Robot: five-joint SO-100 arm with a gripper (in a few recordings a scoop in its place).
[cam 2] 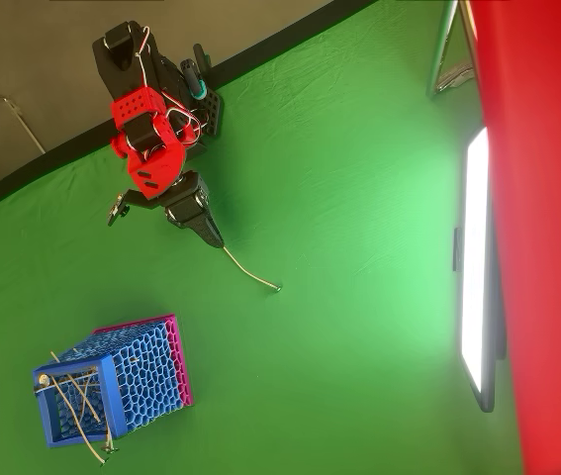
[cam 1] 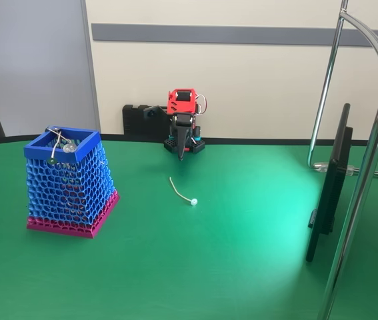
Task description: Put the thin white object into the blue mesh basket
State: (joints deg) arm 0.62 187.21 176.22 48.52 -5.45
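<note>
Green table (cam 1: pixel 242 253): one thin white object (cam 1: pixel 181 191), one blue mesh basket (cam 1: pixel 69 183).

both views are bright and evenly lit; the green table (cam 1: pixel 242 267) carries a pale glare patch toward its right edge in the fixed view, beside the glowing screen (cam 2: pixel 476 267), which is blown out white in the wrist view; shadows are faint, focus fairly sharp

Green tabletop (cam 1: pixel 242 267) with black edge, cream wall (cam 1: pixel 242 80) with grey strip (cam 1: pixel 242 35), chrome stand (cam 1: pixel 369 167) right, bright glare.
</note>
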